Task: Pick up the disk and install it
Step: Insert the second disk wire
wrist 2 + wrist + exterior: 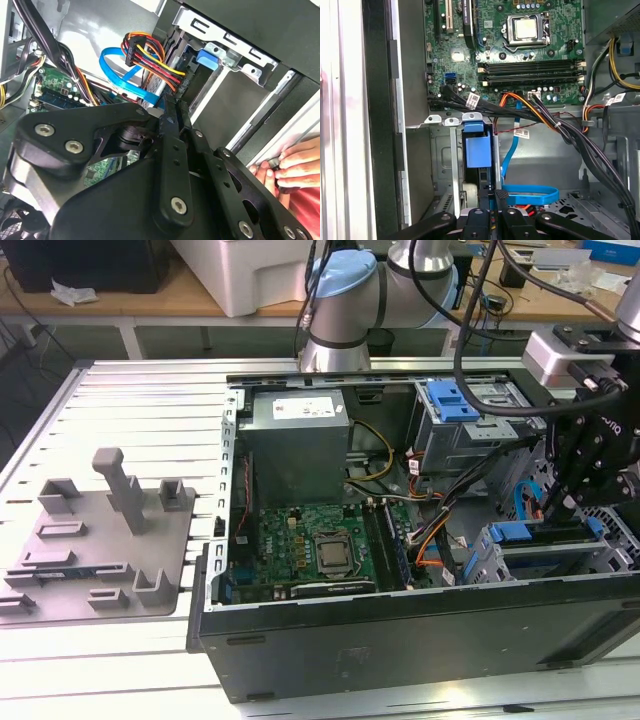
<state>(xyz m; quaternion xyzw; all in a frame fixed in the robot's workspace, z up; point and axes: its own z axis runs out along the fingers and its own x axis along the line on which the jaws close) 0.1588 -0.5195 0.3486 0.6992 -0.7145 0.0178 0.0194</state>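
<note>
The disk stands on edge in the grey drive bay at the case's front corner, on the exterior view's right. Its blue carrier tab faces up between the bay's metal walls, and the tab sits under a metal bracket in the second wrist view. My gripper is closed on the disk at about the middle of its length. The black fingers are pressed on the disk's upper edge, with a thin blue sliver beside them. In the second wrist view the gripper looks nearly shut.
A blue flat cable and bundled black and orange wires run close by the bay. A blue latch tops the grey cage behind it. A person's hands hold a small object beyond the case. A grey fixture plate lies beside the case.
</note>
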